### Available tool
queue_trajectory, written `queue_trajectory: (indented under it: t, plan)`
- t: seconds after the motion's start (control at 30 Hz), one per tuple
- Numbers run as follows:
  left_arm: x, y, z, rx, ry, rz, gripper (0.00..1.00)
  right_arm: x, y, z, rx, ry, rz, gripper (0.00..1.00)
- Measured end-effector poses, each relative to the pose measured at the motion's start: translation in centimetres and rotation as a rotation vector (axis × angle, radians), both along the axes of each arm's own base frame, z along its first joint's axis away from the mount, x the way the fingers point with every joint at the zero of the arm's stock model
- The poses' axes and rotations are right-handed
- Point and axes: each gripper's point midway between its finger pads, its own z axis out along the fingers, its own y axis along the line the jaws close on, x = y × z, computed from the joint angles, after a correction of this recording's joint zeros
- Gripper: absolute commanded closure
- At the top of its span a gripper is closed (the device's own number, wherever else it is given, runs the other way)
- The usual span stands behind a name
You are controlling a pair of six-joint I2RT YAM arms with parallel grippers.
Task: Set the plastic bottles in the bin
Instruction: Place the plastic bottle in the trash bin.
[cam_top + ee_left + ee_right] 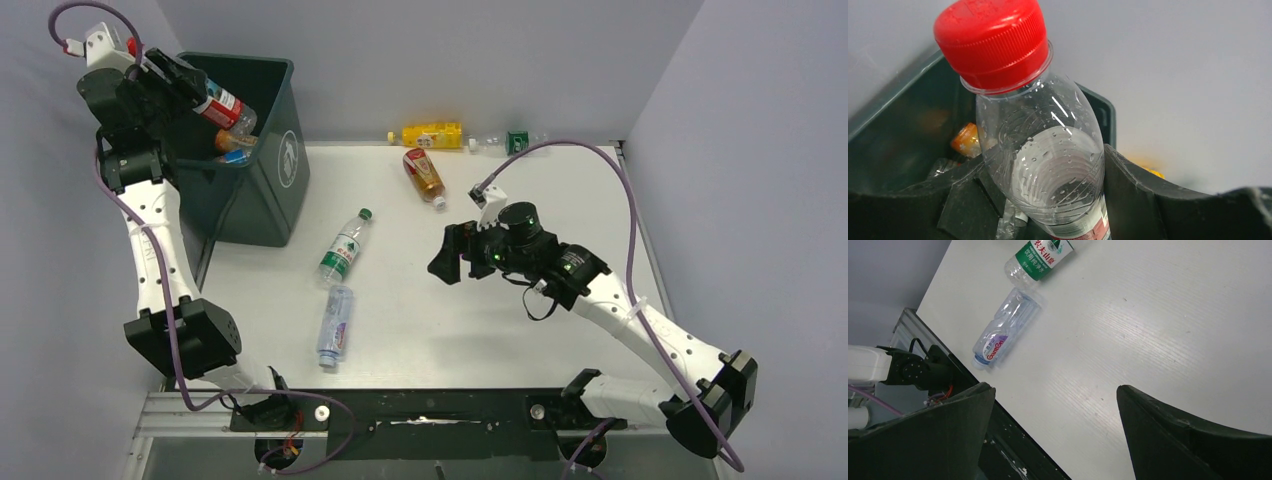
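Observation:
My left gripper (195, 85) is shut on a clear bottle (225, 108) with a red cap and red label, and holds it over the open top of the dark green bin (270, 170). In the left wrist view the bottle (1038, 150) sits between the fingers, cap up, above the bin's rim (898, 100). An orange bottle (965, 140) lies inside. My right gripper (450, 255) is open and empty above mid-table. A green-label bottle (345, 245) and a purple-label bottle (335, 325) lie left of it, and both show in the right wrist view (1040, 257) (1003, 332).
A red-gold bottle (425, 175) lies behind the right gripper. A yellow bottle (432, 135) and a clear green-label bottle (505, 142) lie against the back wall. Grey walls close the table on three sides. The black base rail (430, 410) runs along the near edge.

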Motion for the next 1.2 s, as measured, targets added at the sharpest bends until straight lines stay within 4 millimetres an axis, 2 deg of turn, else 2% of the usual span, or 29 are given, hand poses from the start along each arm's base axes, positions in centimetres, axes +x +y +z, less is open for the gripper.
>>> queue_trajectory:
  t: [0.13,0.23,0.33,0.5,0.63,0.77,0.9,0.97,1.03,1.1,1.2]
  plan:
    - [0.9,0.8,-2.2,0.013,0.03,0.022,0.41,1.8,-0.8,-0.2,-0.008,0.008,-0.039,0.02]
    - [1.6,1.4,-4.1,0.021,0.065,0.035,0.38,4.7,-2.5,-0.9,-0.016,0.029,-0.113,0.02]
    - [2.3,1.8,-5.9,0.036,0.102,0.044,0.3,8.0,-4.5,-1.6,-0.03,0.053,-0.189,0.02]
    - [3.5,1.9,-8.3,0.074,0.157,0.057,0.18,15.7,-8.3,-1.1,-0.008,0.029,-0.314,0.02]
    - [3.8,1.4,-9.7,0.096,0.207,0.072,0.17,22.4,-11.6,-0.3,0.014,-0.035,-0.402,0.02]
    - [3.7,1.0,-10.5,0.104,0.243,0.086,0.16,28.6,-14.2,-1.1,0.001,-0.08,-0.464,0.02]
    - [3.2,0.7,-11.2,0.1,0.28,0.109,0.15,34.5,-15.4,-3.4,-0.051,-0.118,-0.497,0.02]
    - [2.9,0.0,-11.2,0.099,0.293,0.108,0.15,36.7,-16.0,-5.1,-0.093,-0.127,-0.513,0.02]
    - [2.6,-1.7,-10.8,0.105,0.293,0.087,0.15,38.6,-17.0,-6.8,-0.139,-0.137,-0.536,0.02]
    - [2.3,-4.1,-10.3,0.112,0.289,0.046,0.15,40.1,-17.9,-7.9,-0.18,-0.152,-0.56,0.02]
    - [1.0,-9.2,-9.9,0.122,0.279,-0.052,0.15,41.4,-20.0,-8.8,-0.221,-0.17,-0.605,0.02]
